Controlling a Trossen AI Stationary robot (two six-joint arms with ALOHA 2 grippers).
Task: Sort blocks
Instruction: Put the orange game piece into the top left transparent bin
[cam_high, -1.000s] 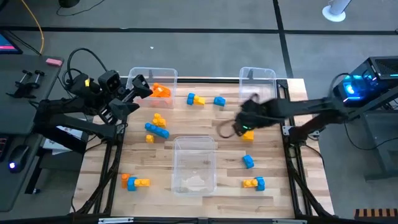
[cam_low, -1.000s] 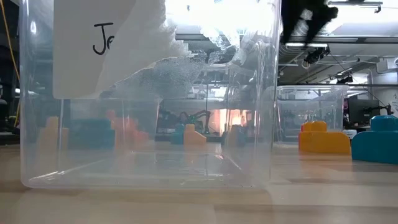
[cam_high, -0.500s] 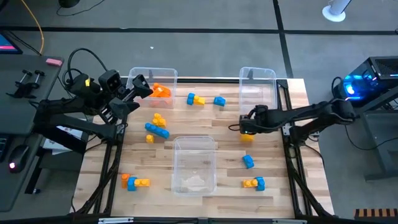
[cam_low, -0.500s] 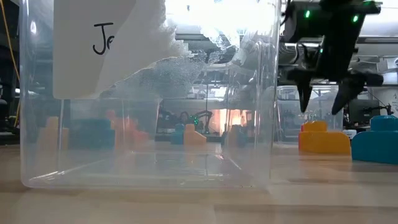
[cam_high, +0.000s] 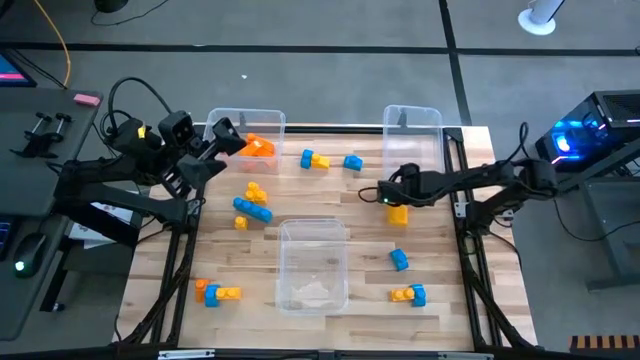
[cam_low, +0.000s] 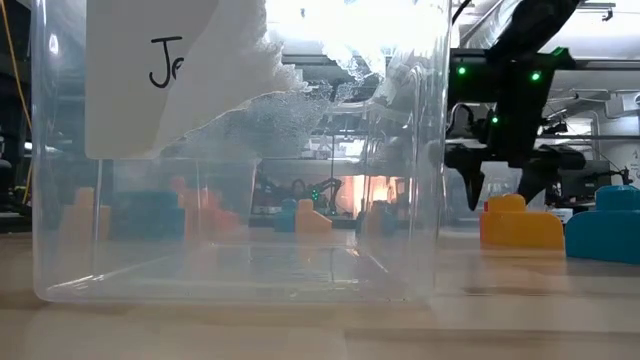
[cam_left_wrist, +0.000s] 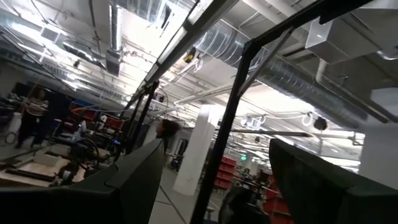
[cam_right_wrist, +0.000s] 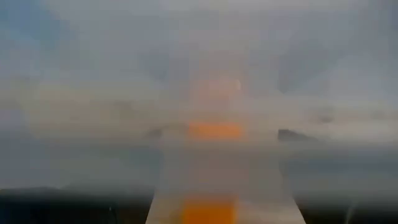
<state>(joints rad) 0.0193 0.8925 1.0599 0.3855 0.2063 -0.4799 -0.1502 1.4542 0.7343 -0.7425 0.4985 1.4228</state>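
High view: I am hovering my right gripper, fingers spread, beside the orange block (lining up a pick).

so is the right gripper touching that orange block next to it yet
Cannot tell. In the low view the open right gripper hangs well behind another, nearer orange block; no view shows contact or a gap plainly.
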